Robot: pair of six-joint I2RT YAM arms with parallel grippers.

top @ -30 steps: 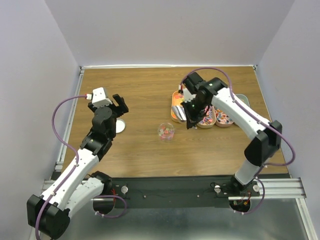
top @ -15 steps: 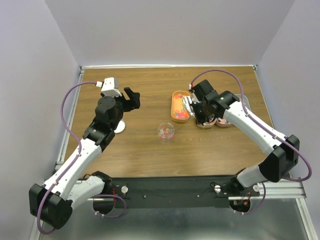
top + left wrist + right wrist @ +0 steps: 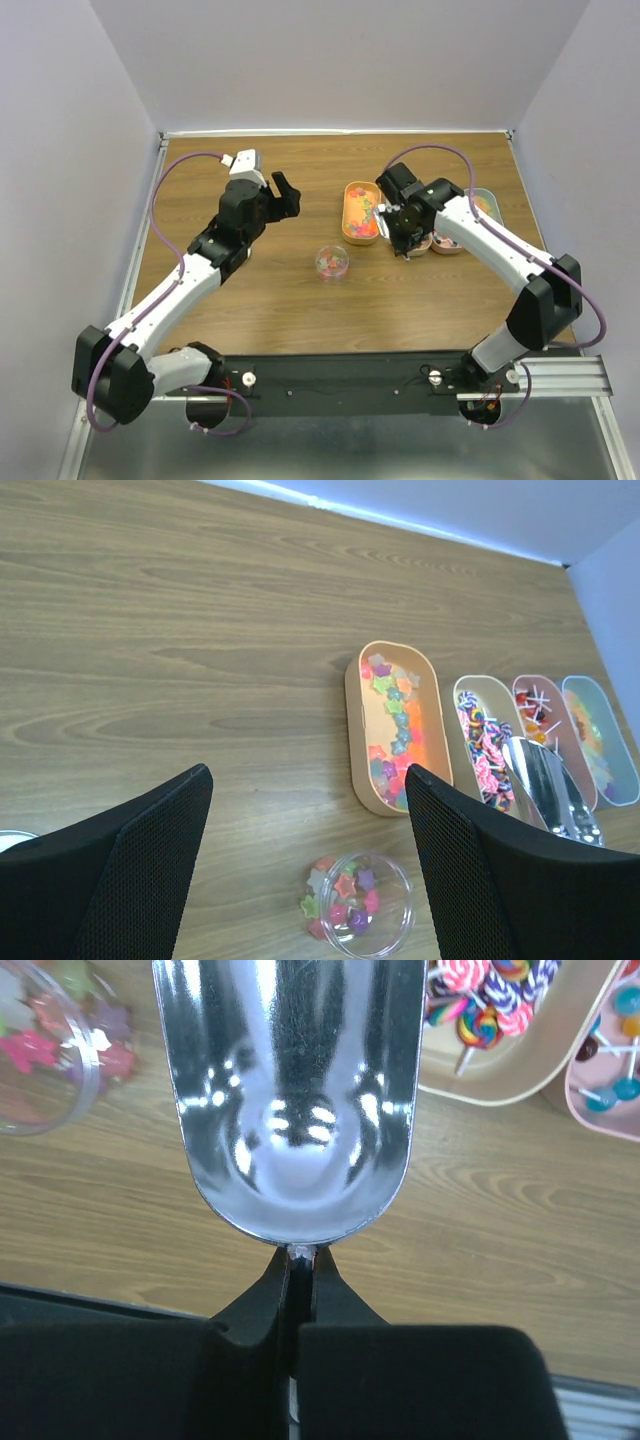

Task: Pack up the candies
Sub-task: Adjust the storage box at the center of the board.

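The left jaws stand wide apart with nothing between them, held above the left half of the desk (image 3: pixel 280 300). In the left wrist camera their two black fingers (image 3: pixel 120 870) frame the view. Ahead of them and a little to the right lies an oblong orange tray (image 3: pixel 352 730) filled with star-shaped candies (image 3: pixel 398 730) in green, orange, pink and purple. Nearer, low between the two fingers, sits a small clear round tub (image 3: pixel 402 910) holding more star candies in pink, orange, purple and green. Farther to the right of the left jaws, three more oblong trays lie side by side. These are a cream tray (image 3: pixel 459 695) with swirl lollipops (image 3: pixel 480 745), a pink tray (image 3: pixel 530 678) with small ball lollipops (image 3: pixel 537 708), and a pale blue tray (image 3: pixel 613 780) with orange and yellow sweets. The right jaws are pressed together on the thin tail of a metal scoop (image 3: pixel 290 1090), whose shiny bowl reaches straight out ahead of them. Up and to the left of the right jaws, past the scoop, is the rim of the clear round tub. Up and to the right is the near end of the cream tray, with the pink tray at the edge beside it. From above, the right jaws hang at the near ends of the orange and cream trays. The tub stands apart from them on the bare desk, on the side toward the left arm.
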